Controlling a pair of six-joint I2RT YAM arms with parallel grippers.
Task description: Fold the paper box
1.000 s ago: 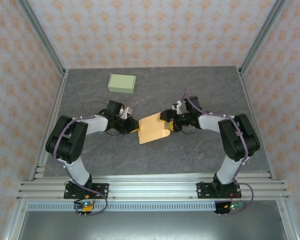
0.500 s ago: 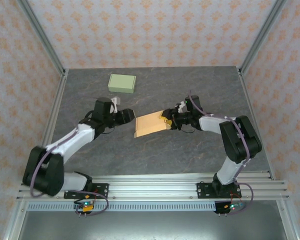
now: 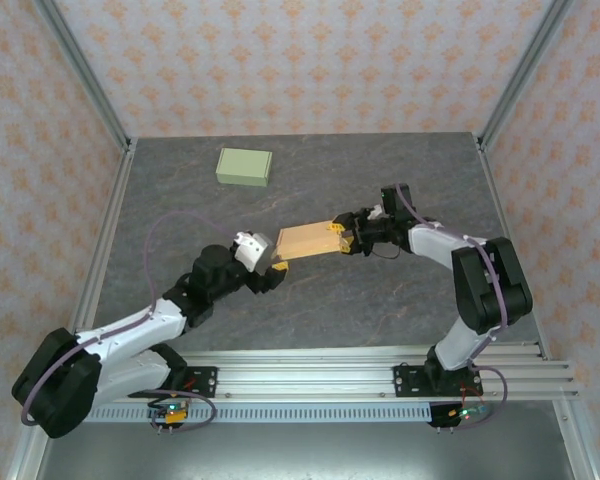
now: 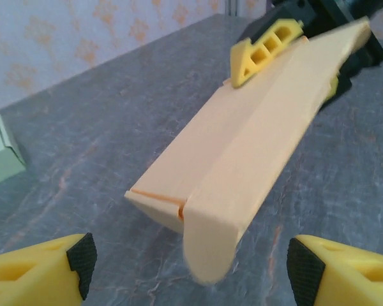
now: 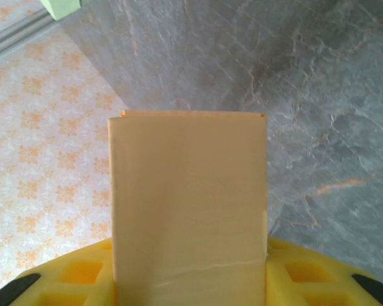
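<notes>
Paper box (image 3: 305, 241), a pale orange one collapsed almost flat, sits over the middle of the grey table (image 3: 380, 310), its long axis running left to right and tilted so the right end is the higher one. The right gripper (image 3: 342, 236) is clamped on that raised right end, one yellow finger (image 4: 265, 51) pressed on the top panel and the other underneath, with the panel passing between them in the right wrist view (image 5: 188, 204). From the left wrist camera the box (image 4: 255, 146) shows a creased long edge and a rounded flap curling down at its near end; that flap seems to hang well clear of the table, though the angle does not settle it. The left gripper (image 3: 271, 268) is just beside the box's left end, well above the table, its jaws spread wide with a black-padded fingertip (image 4: 83, 255) on either side of the flap and nothing between them gripped. A light green box (image 3: 244, 166) lies closed at the far left of the table, well apart from both arms.
</notes>
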